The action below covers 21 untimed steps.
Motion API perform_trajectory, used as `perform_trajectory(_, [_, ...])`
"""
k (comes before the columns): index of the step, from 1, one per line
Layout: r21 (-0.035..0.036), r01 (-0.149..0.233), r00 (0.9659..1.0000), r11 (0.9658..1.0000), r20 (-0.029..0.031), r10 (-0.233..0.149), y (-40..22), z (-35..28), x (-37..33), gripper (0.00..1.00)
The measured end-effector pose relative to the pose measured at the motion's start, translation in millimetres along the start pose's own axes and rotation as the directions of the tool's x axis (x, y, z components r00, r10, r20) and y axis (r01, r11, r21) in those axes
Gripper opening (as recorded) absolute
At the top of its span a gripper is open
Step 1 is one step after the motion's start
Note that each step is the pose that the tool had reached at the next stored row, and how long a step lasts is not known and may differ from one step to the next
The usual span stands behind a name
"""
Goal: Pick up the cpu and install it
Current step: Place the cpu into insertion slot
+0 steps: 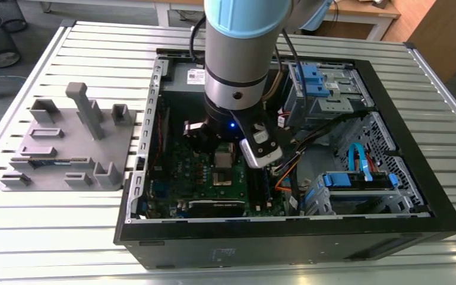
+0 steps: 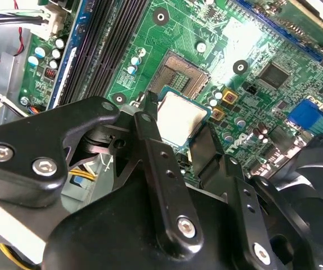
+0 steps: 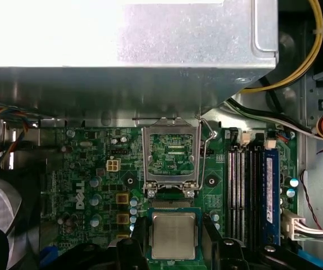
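The pincer (image 2: 178, 121) is clamped on the cpu (image 3: 174, 236), one of its fingers (image 2: 147, 121) against each of two opposite edges. From here the chip looks light, stiff and slick on its metal lid. Its underside is likely delicate, so taking it by the edges as now seems right to me. It hangs flat, silver side up, just above the board (image 3: 94, 169) and near the socket (image 2: 181, 76). It doesn't look seated yet. Being square, it has no real long axis, and its edges run parallel to the frame (image 3: 146, 157), which stands flipped open beyond it. Further off are the memory slots (image 3: 237, 191), then the case (image 1: 291, 237) on the slatted tabletop (image 1: 93, 47).
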State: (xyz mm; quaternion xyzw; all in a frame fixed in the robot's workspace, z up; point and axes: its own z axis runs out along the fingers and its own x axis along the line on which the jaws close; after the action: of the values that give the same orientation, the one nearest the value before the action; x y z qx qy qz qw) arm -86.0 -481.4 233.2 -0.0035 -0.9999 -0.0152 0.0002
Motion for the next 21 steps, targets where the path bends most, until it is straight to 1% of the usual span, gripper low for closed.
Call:
perform_trajectory(8, [-0.0002,0.0,1.0,1.0,0.0001,0.0,0.0,0.7,0.0,0.47])
perform_trajectory(13, [-0.0001,0.0,1.0,1.0,0.0,0.0,-2.7,1.5,0.0,0.47])
perform_trajectory(16, [-0.0003,0.0,1.0,1.0,0.0002,0.0,-3.7,3.8,0.1,0.47])
perform_trajectory(21, [-0.0001,0.0,1.0,1.0,0.0001,0.0,-5.2,9.6,0.2,0.47])
